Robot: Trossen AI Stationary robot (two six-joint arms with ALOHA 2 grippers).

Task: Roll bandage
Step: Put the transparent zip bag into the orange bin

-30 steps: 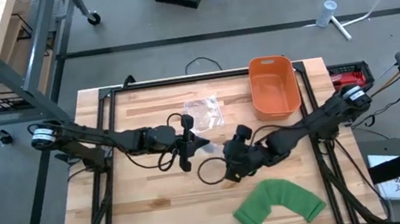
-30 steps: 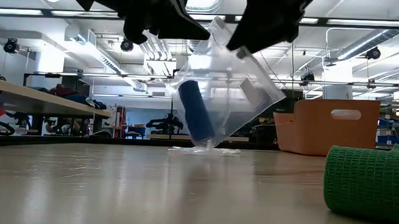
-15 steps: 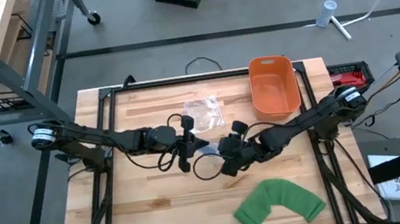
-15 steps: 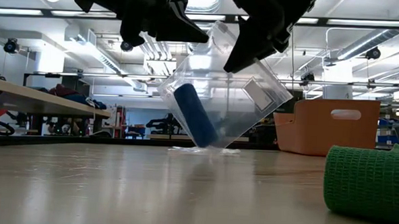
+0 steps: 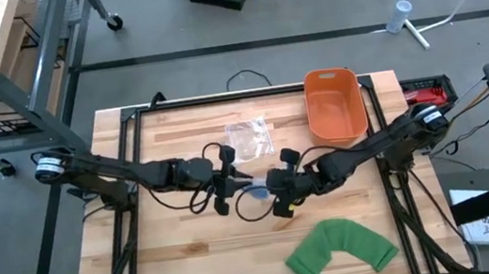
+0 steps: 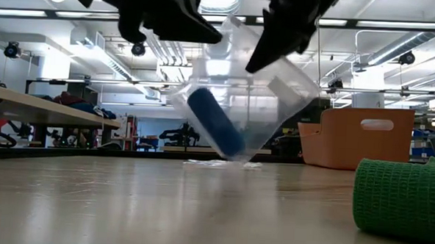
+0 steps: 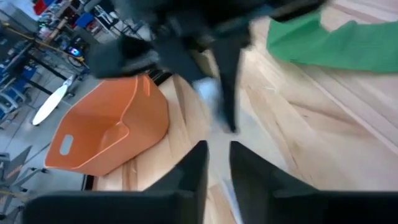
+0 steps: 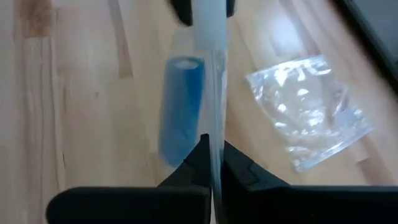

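A clear plastic bag [image 6: 259, 102] with a blue bandage roll [image 6: 213, 133] inside hangs over the middle of the table, between my two grippers. My left gripper [image 5: 234, 178] is at the bag's upper edge on the table's left side, its fingers [image 7: 199, 165] only a narrow gap apart. My right gripper [image 5: 277, 189] is shut on the same edge from the right side. A loose green bandage [image 5: 340, 247] lies curved on the table near its front edge, untouched. My left gripper has the bag's upper edge at its left corner [image 6: 225, 27] between its two fingers, coming almost level from the table's left. In its wrist view only a pale strip shows in the narrow gap. The bag hangs below it. My right gripper pinches the bag's upper edge [image 8: 213, 134] between its two shut fingers, slanting down from the table's right. The thin film runs straight out from the fingertips. The bag hangs tilted below, with the blue roll [image 8: 180, 106] leaning inside it.
An orange bin [image 5: 333, 104] stands at the far right of the table. An empty clear bag [image 5: 249, 136] lies flat behind the grippers. Bare wood stretches along the table's left and near sides.
My right gripper has moved a little toward the left gripper and shut on the bag's upper edge. The bag has swung and tipped, and the blue roll inside now leans further over.
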